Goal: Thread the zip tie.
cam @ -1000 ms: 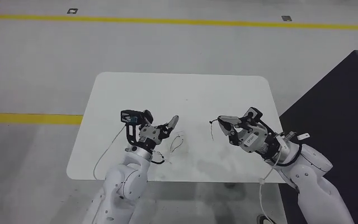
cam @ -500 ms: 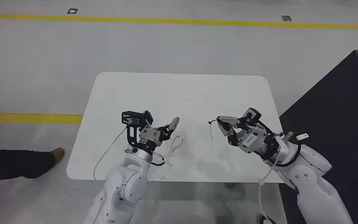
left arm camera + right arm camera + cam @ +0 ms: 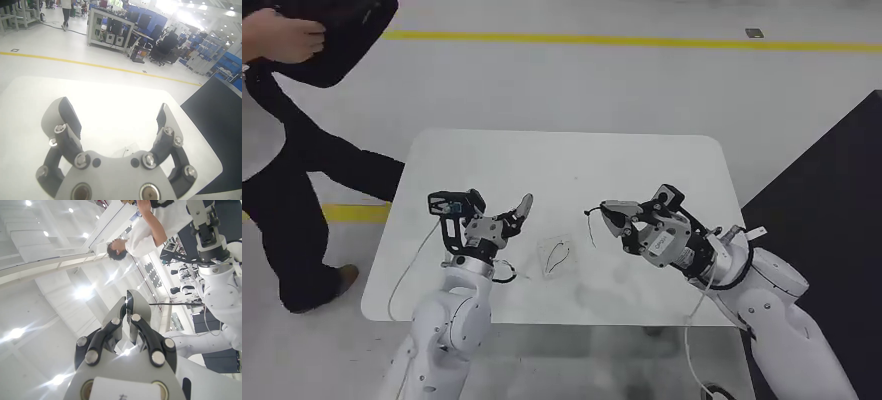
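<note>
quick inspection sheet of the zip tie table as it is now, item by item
surface: white table, rounded corners.
job's things: thin black zip tie held off the table by the right gripper; a thin dark loop, likely another tie, lies between the arms.
clutter: faint clear sheet under the loop, possibly a wrapper.
grippers: right gripper shut on the zip tie; left gripper open, holding nothing.
cables: white cable hangs beside the left arm.
surroundings: grey floor, yellow line, dark panel at the right.
</note>
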Robot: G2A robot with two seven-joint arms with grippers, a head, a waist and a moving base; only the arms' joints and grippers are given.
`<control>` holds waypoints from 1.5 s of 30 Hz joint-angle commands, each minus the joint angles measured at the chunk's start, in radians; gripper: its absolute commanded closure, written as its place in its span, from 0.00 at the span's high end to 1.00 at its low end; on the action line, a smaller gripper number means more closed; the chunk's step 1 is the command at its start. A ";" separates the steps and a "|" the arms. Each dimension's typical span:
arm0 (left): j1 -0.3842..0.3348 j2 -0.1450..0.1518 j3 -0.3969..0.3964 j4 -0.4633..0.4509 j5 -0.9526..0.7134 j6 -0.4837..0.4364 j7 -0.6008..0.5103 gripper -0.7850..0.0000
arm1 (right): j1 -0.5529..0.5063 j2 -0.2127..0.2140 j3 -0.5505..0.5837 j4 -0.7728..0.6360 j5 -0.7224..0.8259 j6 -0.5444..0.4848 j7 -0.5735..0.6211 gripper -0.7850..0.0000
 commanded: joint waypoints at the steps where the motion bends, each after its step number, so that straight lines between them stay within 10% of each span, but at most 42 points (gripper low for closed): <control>1: -0.005 0.000 -0.006 0.009 0.002 -0.004 -0.003 1.00 | -0.004 -0.001 -0.008 0.002 -0.004 0.009 0.007 0.00; 12: -0.007 0.000 -0.017 0.018 -0.007 0.006 -0.010 1.00 | -0.013 -0.002 -0.010 -0.006 -0.018 0.019 0.011 0.00; 22: -0.003 0.002 -0.034 0.023 -0.016 -0.004 -0.024 1.00 | 0.045 -0.017 -0.018 0.131 0.144 0.130 -0.321 0.00; 30: -0.002 0.002 -0.052 0.017 -0.041 -0.005 -0.026 1.00 | 0.198 -0.053 -0.173 0.320 0.322 0.173 -0.525 0.00; 45: -0.002 0.002 -0.052 0.017 -0.041 -0.005 -0.026 1.00 | 0.352 -0.108 -0.410 0.499 0.145 0.201 -0.626 0.00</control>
